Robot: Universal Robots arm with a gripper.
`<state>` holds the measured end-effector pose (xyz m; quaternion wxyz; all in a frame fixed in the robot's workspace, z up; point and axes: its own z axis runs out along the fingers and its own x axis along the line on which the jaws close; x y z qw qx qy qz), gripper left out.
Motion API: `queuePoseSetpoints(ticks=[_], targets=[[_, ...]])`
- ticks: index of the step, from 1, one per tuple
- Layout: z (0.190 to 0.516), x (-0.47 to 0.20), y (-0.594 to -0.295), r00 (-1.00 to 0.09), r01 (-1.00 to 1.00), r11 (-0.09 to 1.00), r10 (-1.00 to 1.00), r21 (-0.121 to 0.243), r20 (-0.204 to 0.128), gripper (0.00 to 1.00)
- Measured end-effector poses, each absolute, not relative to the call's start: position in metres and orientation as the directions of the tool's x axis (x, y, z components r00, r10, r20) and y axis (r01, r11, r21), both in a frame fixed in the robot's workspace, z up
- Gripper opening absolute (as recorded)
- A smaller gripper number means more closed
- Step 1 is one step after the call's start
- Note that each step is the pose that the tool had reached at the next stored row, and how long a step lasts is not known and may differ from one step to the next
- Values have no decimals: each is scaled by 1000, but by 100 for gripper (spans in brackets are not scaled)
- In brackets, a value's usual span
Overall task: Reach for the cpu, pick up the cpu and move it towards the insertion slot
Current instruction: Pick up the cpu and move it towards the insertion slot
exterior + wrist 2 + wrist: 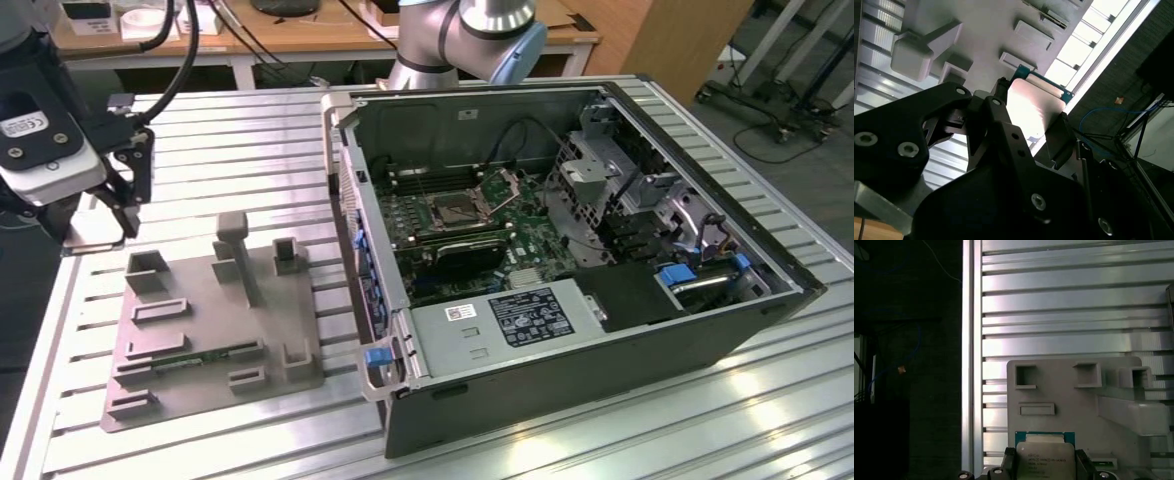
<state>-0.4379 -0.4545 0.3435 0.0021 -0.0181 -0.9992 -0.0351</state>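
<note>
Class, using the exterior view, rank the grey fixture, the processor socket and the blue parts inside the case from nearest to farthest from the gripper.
Measured from the gripper, which holds the chip:
1. the grey fixture, beside it on the table, the exterior view's left.
2. the socket, mid-case.
3. the blue parts, at the exterior view's right.

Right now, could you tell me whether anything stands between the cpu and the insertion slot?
Yes: the computer case's side wall rises between the cpu, clamped in the gripper, and the insertion slot inside.
</note>
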Motion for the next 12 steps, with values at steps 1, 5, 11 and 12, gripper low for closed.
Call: queuePoseSetpoints(ticks=[1, 5, 11, 12], targets=[[344, -438, -454, -999, 36, 997, 36, 70, 6, 54], [345, -438, -455, -999, 36, 997, 36, 70, 6, 54], [348, -438, -455, -999, 36, 997, 36, 70, 6, 54], [348, -438, -455, -999, 36, 997, 36, 70, 6, 54]])
